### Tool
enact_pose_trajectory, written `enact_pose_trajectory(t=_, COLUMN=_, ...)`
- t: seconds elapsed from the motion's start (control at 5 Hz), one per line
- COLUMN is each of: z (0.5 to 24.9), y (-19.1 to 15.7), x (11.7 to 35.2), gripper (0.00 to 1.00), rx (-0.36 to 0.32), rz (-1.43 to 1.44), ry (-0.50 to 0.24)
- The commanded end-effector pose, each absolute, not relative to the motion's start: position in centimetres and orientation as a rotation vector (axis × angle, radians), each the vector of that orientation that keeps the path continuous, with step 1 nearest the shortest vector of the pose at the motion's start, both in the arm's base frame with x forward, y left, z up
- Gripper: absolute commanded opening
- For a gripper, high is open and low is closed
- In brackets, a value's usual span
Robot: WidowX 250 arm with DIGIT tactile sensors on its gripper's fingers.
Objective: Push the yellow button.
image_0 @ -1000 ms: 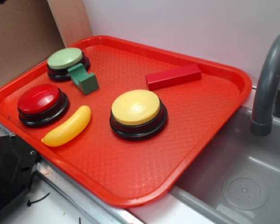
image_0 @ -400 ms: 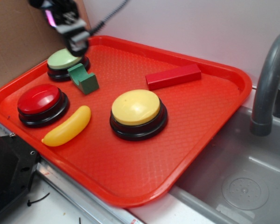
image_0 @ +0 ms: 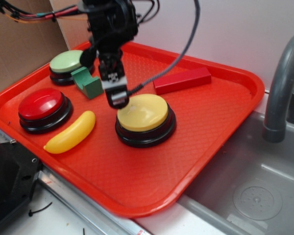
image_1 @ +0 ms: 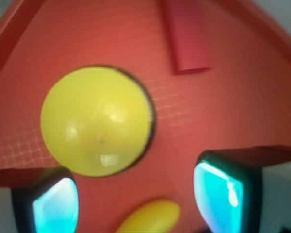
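On the red tray (image_0: 220, 122) we read no brand, label or writing anywhere. Yellow button (image_0: 143, 112) sits mid-tray; gripper (image_0: 117, 99) hangs just at its 9 o'clock edge, jaws apart in our wrist view, nothing between them. Around the button we see: banana (image_0: 70, 132) at 8, red button (image_0: 41, 104) at 9, green block (image_0: 87, 82) and green button (image_0: 68, 61) at 10, red block (image_0: 182, 80) at 1, grey faucet (image_0: 282, 83) at 3. Nothing blocks it. Since 0.4 s ago we see the gripper has moved from over the green button.
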State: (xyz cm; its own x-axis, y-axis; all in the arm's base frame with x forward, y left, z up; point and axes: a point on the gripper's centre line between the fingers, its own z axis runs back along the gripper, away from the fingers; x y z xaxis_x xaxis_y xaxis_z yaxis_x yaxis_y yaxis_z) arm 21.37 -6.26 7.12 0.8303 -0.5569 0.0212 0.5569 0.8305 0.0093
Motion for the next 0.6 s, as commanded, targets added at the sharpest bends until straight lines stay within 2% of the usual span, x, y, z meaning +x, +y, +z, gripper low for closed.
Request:
enact_pose_trajectory(t=0.0, z=4.5, y=-7.3, x=20.7, gripper=1.0, rx=0.006, rz=-0.645, ry=-0.018)
enact_pose_trajectory(t=0.2, z=5.1, y=-7.4, x=20.8, gripper=1.0, rx=0.008, rz=-0.632, ry=-0.013)
enact_pose_trajectory(t=0.4, z=6.7, y=-7.6, x=21.0, gripper=1.0, rx=-0.003, rz=-0.636, ry=-0.032)
